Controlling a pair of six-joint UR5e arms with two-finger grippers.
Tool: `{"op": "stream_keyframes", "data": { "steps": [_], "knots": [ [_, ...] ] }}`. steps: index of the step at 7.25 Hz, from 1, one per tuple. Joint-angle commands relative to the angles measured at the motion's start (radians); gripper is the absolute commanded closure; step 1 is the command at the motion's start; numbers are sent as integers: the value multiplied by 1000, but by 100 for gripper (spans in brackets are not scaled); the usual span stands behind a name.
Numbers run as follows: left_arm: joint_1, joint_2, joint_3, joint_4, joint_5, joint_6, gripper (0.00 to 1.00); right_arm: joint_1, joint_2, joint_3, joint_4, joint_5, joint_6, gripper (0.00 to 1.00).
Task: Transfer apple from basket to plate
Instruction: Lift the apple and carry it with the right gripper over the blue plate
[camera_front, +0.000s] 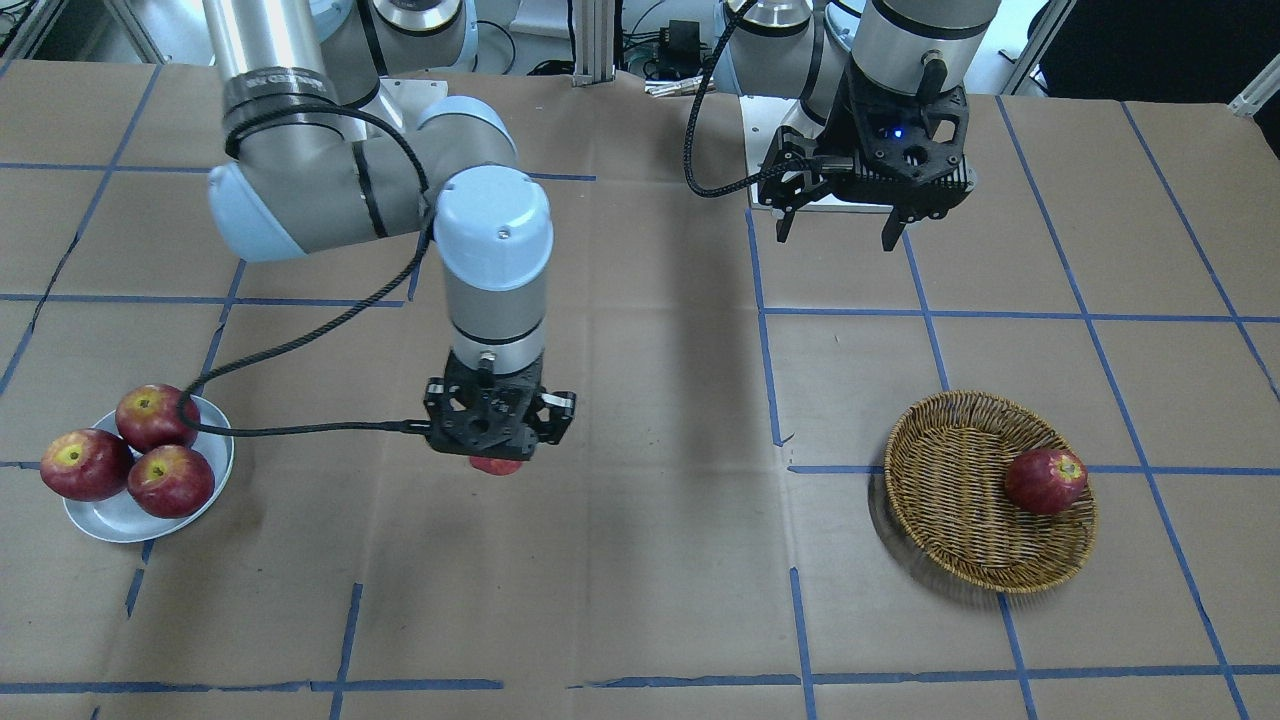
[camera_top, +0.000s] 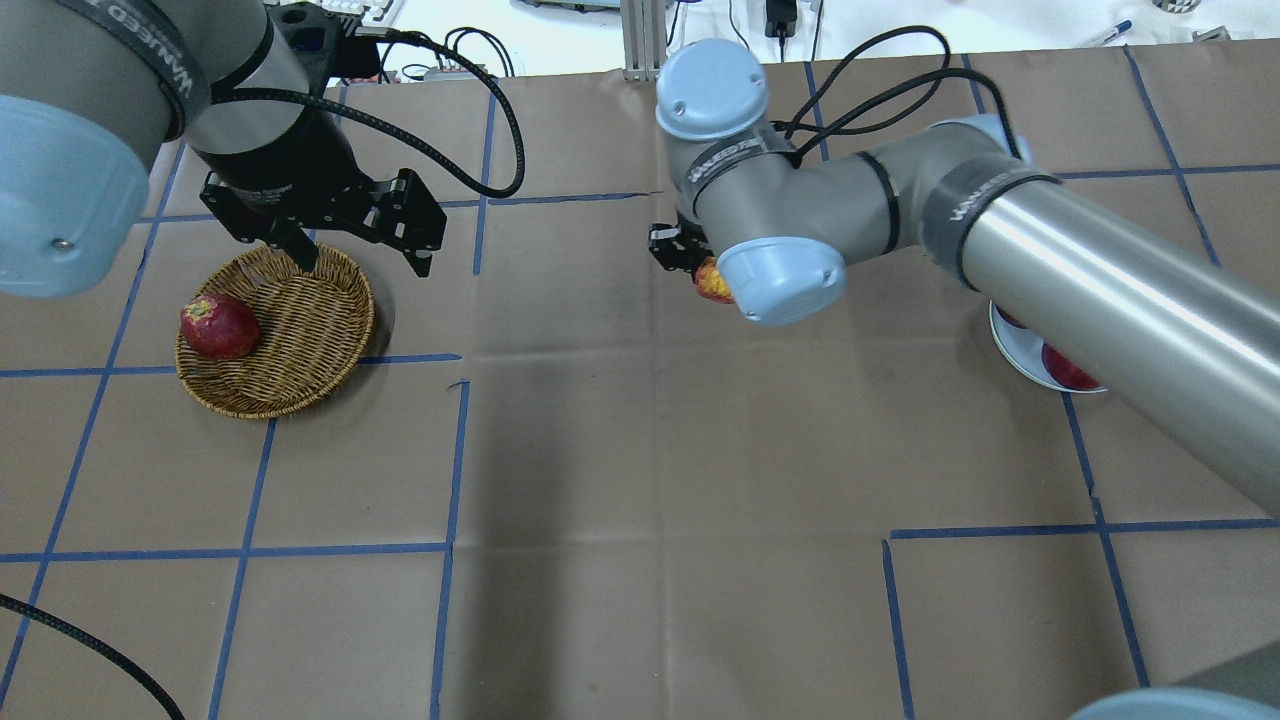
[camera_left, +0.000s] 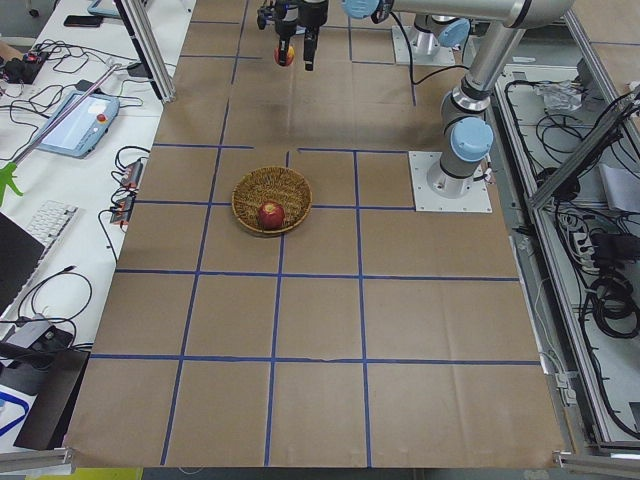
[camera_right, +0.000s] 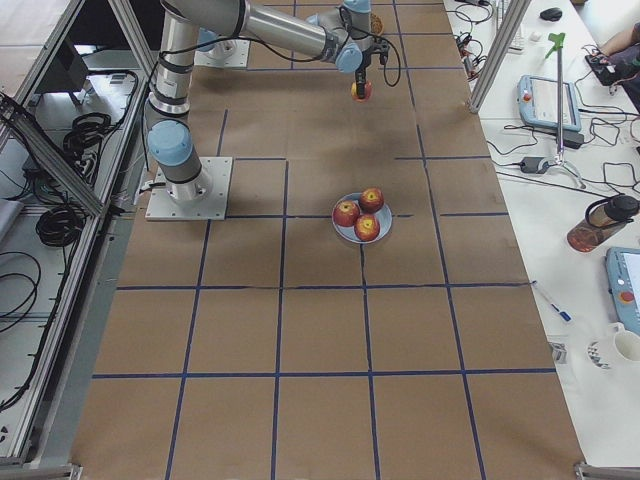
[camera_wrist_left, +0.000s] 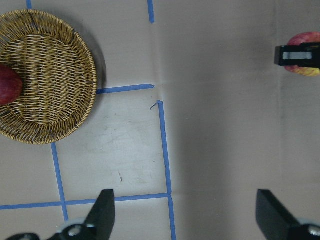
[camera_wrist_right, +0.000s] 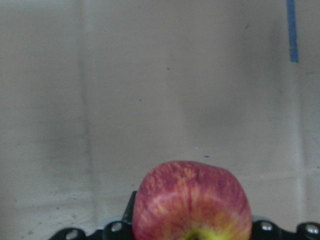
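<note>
The paper-covered worktop (camera_top: 640, 500), gridded with blue tape, carries everything. The right arm (camera_top: 1050, 250) reaches across its middle, bent at the wrist so that its tool points straight down, probably to carry the fruit level and clear of the surface. The left arm (camera_top: 100, 80) is drawn back toward the robot's side of the basket, out of the carrying path. The woven wicker basket (camera_front: 960, 500) sits on the robot's left side and the small pale plate (camera_front: 120, 515) on its right, well apart, so the load has to cross the open ground between them. The left pincer (camera_top: 362, 258) hangs with its jaws apart and empty, high above the worktop. The right pincer (camera_front: 498, 455) is clamped on the streaked apple (camera_wrist_right: 192, 202), which hangs above bare worktop roughly between basket and plate, nearer the plate, with its yellow stem end turned toward the wrist camera. A darker apple (camera_front: 1045, 480) lies against the basket's wall. Three red apples (camera_front: 150, 415) already crowd the plate, leaving bare only the part of it farthest from the robot, so the set-down looks tight and a nudge could roll one off. The right arm's cable (camera_front: 300, 430) loops across the plate in the front view; whether it touches the fruit cannot be told.
</note>
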Motion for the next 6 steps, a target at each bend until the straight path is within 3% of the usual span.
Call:
{"op": "stream_keyframes", "data": {
  "steps": [1,3,6],
  "knots": [
    [-2,4,0,-1,-3,-1,1,-217,-168,133,20,2,-273,47],
    [0,5,-1,-1,-3,-1,1,-447,-259,224,31,10,-488,48],
    [0,5,14,1,-6,-1,1,-634,-247,247,26,53,-728,48]
  ]
}}
